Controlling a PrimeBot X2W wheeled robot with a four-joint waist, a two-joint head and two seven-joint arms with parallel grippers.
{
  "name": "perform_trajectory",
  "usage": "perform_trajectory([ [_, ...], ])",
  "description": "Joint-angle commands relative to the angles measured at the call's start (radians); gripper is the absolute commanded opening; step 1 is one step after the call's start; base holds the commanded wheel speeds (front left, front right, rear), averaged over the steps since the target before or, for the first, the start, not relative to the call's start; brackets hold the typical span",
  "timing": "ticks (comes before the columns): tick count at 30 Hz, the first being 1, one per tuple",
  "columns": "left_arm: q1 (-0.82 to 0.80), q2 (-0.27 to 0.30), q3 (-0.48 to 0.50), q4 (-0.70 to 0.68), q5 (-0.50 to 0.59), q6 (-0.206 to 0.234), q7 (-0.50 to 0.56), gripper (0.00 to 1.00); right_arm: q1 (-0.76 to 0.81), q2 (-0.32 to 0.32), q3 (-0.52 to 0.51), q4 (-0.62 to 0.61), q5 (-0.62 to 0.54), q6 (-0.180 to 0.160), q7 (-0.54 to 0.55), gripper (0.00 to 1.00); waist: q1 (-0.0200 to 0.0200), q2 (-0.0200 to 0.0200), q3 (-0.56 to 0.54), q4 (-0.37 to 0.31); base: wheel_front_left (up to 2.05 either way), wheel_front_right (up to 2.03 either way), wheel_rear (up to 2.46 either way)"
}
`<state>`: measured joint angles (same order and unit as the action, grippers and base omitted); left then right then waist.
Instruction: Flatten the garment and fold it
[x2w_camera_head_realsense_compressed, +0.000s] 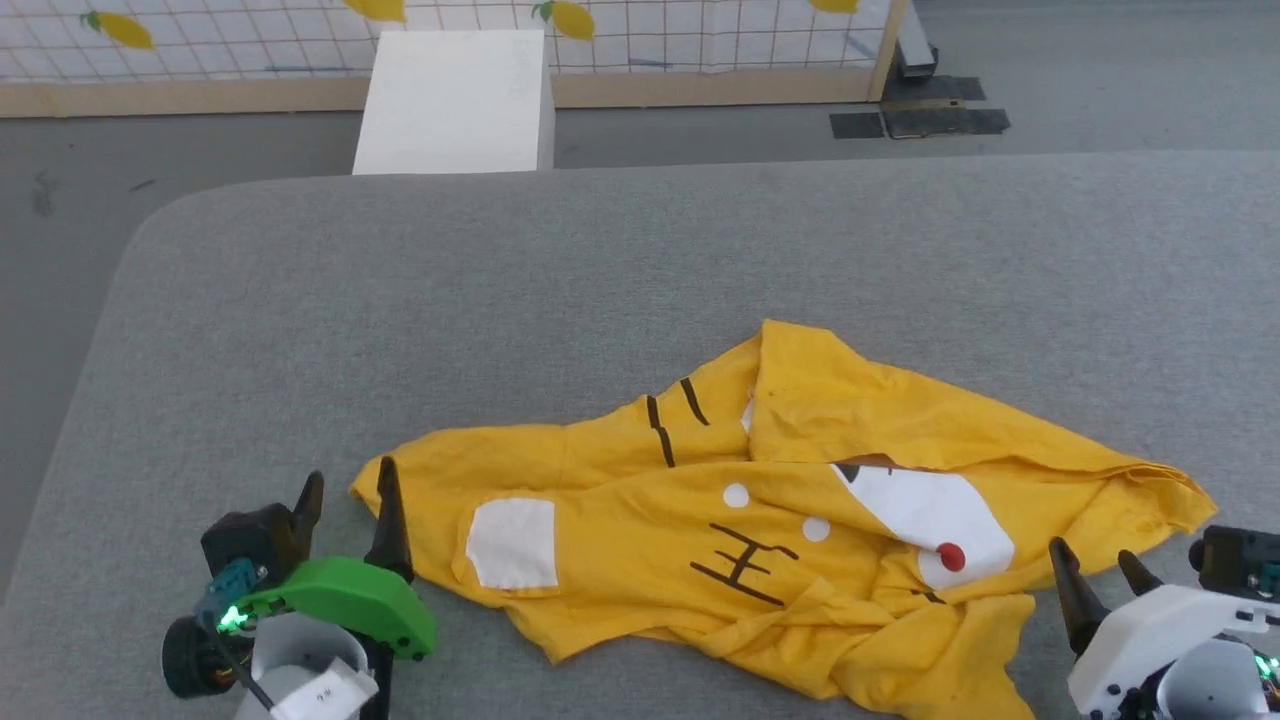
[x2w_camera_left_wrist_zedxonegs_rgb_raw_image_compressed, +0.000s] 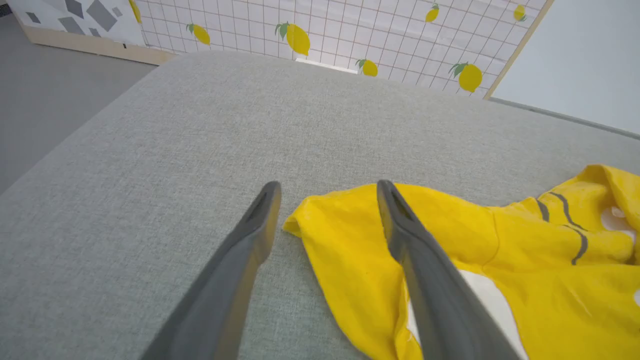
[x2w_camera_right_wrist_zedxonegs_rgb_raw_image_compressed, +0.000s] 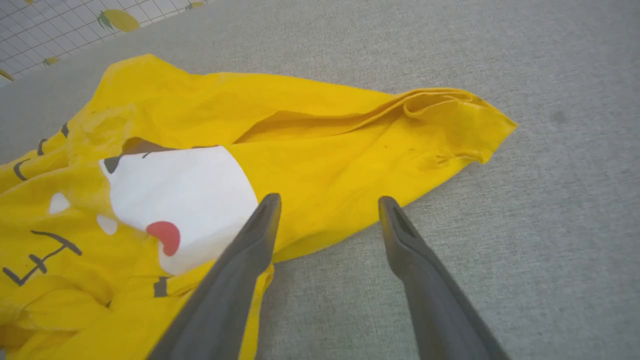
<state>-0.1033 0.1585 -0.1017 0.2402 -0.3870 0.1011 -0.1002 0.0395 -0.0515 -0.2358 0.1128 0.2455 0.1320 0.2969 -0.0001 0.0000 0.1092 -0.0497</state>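
**Figure.** The shirt (x2w_camera_head_realsense_compressed: 760, 520), crumpled print-side up on the grey pad (x2w_camera_head_realsense_compressed: 600, 260), with a gripper at each of its near ends.

We see the shirt lying in a loose, rumpled heap. A far layer is folded over part of the printed face, the right end is bunched into pleats, and the near hem is curled under. We judge it light, soft and wholly limp (thin knit cloth, by the look of its creases). It should sag from any single grasp and drag in folds rather than move as one piece, and nothing about it looks fragile.

We judge the best holds to be the outer edges: the left corner (x2w_camera_left_wrist_zedxonegs_rgb_raw_image_compressed: 300, 225) and the pleated tip (x2w_camera_right_wrist_zedxonegs_rgb_raw_image_compressed: 480, 125) at the right end. Taken together, they would let the cloth be drawn taut between them.

The left gripper (x2w_camera_head_realsense_compressed: 350, 473) stands with jaws spread, straddling the left corner, one finger over the cloth and one beside it above the pad. It grasps nothing. The right gripper (x2w_camera_head_realsense_compressed: 1092, 550) is likewise spread and empty, just beside the shirt's near right edge.

The pad under the shirt is a matt woven fabric, which we expect to cling to the cloth a little. Beyond the shirt the pad ends in a rounded edge. Farther off lie a grey floor (x2w_camera_head_realsense_compressed: 60, 200), a white box (x2w_camera_head_realsense_compressed: 455, 100) and a lemon-print screen (x2w_camera_head_realsense_compressed: 250, 40).
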Motion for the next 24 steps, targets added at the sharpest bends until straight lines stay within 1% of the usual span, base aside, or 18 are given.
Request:
perform_trajectory([
  [1, 0.007, -0.007, -0.009, -0.012, 0.013, -0.017, -0.05, 1.0, -0.033, 0.001, -0.006, 0.015, -0.006, -0.001, 0.03, 1.0, 0.0001, 0.0, 0.016, 0.019, 0.0, 0.0, 0.0],
  [3, 0.005, -0.014, -0.025, -0.019, 0.028, -0.033, -0.103, 1.0, -0.057, 0.001, -0.019, 0.049, -0.011, -0.001, 0.087, 1.0, 0.0001, 0.0, 0.025, 0.031, 0.0, 0.0, 0.0],
  [5, -0.001, -0.024, -0.037, -0.028, 0.039, -0.045, -0.133, 1.0, -0.083, 0.001, -0.031, 0.081, -0.018, -0.001, 0.143, 1.0, 0.0001, 0.0, 0.036, 0.044, 0.0, 0.0, 0.0],
  [9, -0.017, -0.044, -0.056, -0.04, 0.062, -0.063, -0.156, 1.0, -0.13, 0.001, -0.042, 0.131, -0.028, -0.001, 0.254, 1.0, 0.0001, 0.0, 0.057, 0.071, 0.0, 0.0, 0.0],
  [10, -0.021, -0.048, -0.058, -0.039, 0.065, -0.066, -0.158, 1.0, -0.137, 0.001, -0.044, 0.141, -0.038, -0.001, 0.284, 0.98, 0.0001, 0.0, 0.061, 0.076, 0.0, 0.0, 0.0],
  [11, -0.025, -0.053, -0.06, -0.037, 0.069, -0.069, -0.159, 1.0, -0.143, 0.001, -0.042, 0.15, -0.053, -0.001, 0.325, 0.6, 0.0001, 0.0, 0.067, 0.084, 0.0, 0.0, 0.0],
  [13, -0.033, -0.061, -0.061, -0.034, 0.074, -0.073, -0.161, 1.0, -0.163, 0.001, -0.04, 0.144, -0.065, -0.001, 0.371, 0.0, 0.0001, 0.0, 0.076, 0.097, 0.0, 0.0, 0.0],
  [15, -0.041, -0.068, -0.058, -0.041, 0.08, -0.077, -0.161, 1.0, -0.197, 0.001, -0.049, 0.119, -0.092, -0.001, 0.372, 0.0, 0.0001, 0.0, 0.087, 0.108, 0.0, 0.0, 0.0],
  [18, -0.049, -0.077, -0.053, -0.049, 0.089, -0.084, -0.161, 1.0, -0.27, -0.009, -0.06, 0.089, -0.153, -0.001, 0.345, 0.0, 0.0001, 0.0, 0.102, 0.123, 0.0, 0.0, 0.0],
  [21, -0.057, -0.086, -0.052, -0.05, 0.097, -0.09, -0.161, 1.0, -0.378, -0.045, -0.045, 0.085, -0.194, -0.001, 0.308, 0.0, 0.0001, 0.0, 0.117, 0.142, 0.0, 0.0, 0.0],
  [24, -0.068, -0.092, -0.052, -0.048, 0.101, -0.097, -0.161, 1.0, -0.496, -0.093, 0.002, 0.113, -0.229, -0.001, 0.26, 0.0, 0.0001, 0.0, 0.134, 0.16, 0.0, 0.0, 0.0],
])
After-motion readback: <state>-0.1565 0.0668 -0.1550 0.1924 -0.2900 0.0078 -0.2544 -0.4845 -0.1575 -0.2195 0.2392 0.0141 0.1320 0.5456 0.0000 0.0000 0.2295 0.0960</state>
